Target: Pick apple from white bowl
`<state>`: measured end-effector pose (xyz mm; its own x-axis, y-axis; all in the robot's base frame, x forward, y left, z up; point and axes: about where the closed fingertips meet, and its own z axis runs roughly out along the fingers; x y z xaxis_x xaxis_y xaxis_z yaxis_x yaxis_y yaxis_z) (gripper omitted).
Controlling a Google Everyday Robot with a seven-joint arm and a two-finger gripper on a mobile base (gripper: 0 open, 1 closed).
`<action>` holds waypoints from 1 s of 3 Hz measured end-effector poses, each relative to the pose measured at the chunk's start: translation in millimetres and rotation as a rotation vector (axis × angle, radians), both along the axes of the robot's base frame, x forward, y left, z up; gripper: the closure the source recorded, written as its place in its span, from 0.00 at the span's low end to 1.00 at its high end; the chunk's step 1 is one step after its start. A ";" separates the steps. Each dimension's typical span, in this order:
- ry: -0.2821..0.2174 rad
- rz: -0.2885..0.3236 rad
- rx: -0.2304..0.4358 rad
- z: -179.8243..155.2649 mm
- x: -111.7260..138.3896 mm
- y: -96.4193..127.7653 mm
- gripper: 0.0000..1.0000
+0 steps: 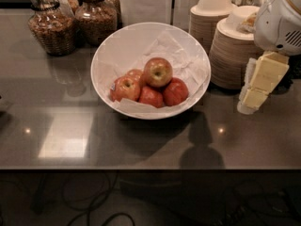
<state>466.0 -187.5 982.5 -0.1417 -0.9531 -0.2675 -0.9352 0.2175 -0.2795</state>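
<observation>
The white bowl (pixel 120 46) is large and glossy, lined with crumpled white paper, and stands in the middle of the dark counter. The apple (pixel 157 72), red with a yellow-green blush and a dark stem dimple, lies on top of the pile. Deep red apples (pixel 175 92) lie below it, and a red-yellow apple with a sticker (pixel 125 88) lies at the left. My gripper (pixel 257 86), yellowish under a white arm housing (pixel 280 20), hangs to the right of the bowl, above the counter and apart from the apples.
Two stacks of beige disposable bowls (pixel 230 51) stand right behind the gripper. Two glass jars of nuts (pixel 51 25) stand at the back left. A white box (pixel 146 4) stands behind the bowl. The counter's front edge (pixel 150 168) runs below.
</observation>
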 end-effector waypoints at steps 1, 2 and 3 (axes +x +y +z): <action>-0.021 0.059 0.056 1.3 16.9 16.8 0.00; -0.029 0.110 0.091 2.3 31.0 26.4 0.00; -0.030 0.111 0.092 2.5 31.3 26.5 0.00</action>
<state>497.4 -161.0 985.0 -0.0272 -0.9338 -0.3568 -0.9464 0.1390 -0.2915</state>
